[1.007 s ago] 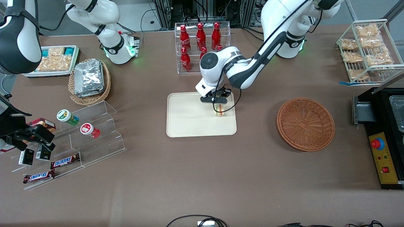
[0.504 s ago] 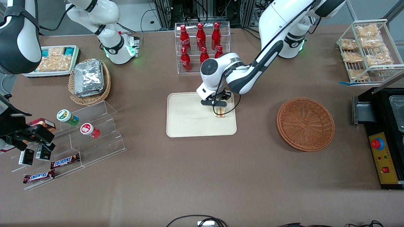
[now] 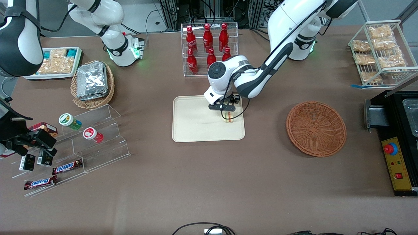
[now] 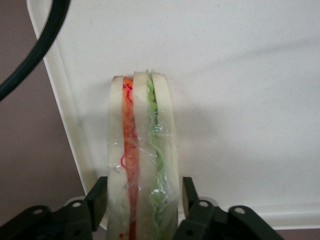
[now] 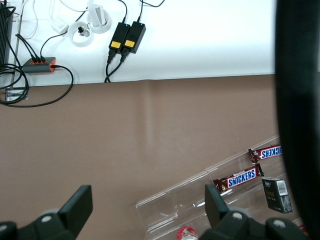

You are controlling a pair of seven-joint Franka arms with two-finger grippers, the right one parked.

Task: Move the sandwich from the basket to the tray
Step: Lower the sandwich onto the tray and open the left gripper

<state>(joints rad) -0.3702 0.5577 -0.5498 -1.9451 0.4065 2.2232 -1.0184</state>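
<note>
The sandwich [image 3: 229, 117] stands on edge on the cream tray [image 3: 196, 127], close to the rim that faces the working arm's end. Three pale bread slices with an orange and a green layer show on the sandwich [image 4: 142, 150] in the left wrist view, upright on the tray [image 4: 240, 75]. My gripper [image 3: 227, 111] hangs straight over it. Around the wedge, the gripper [image 4: 144, 200] stands open, with one finger at each outer bread face and a thin gap at one side. Toward the working arm's end lies the reddish-brown basket [image 3: 316, 128], with nothing in it.
A clear rack of red bottles [image 3: 209, 45] stands just farther from the camera than the tray. A tan basket of foil packets [image 3: 92, 83] and clear steps with snacks [image 3: 81, 137] lie toward the parked arm's end. A wire rack [image 3: 380, 52] and a black machine [image 3: 398, 130] sit past the basket.
The gripper came down a little with the sandwich, which now rests on the tray. The arm's elbow shifted toward the camera. Little moved in the last half second.
</note>
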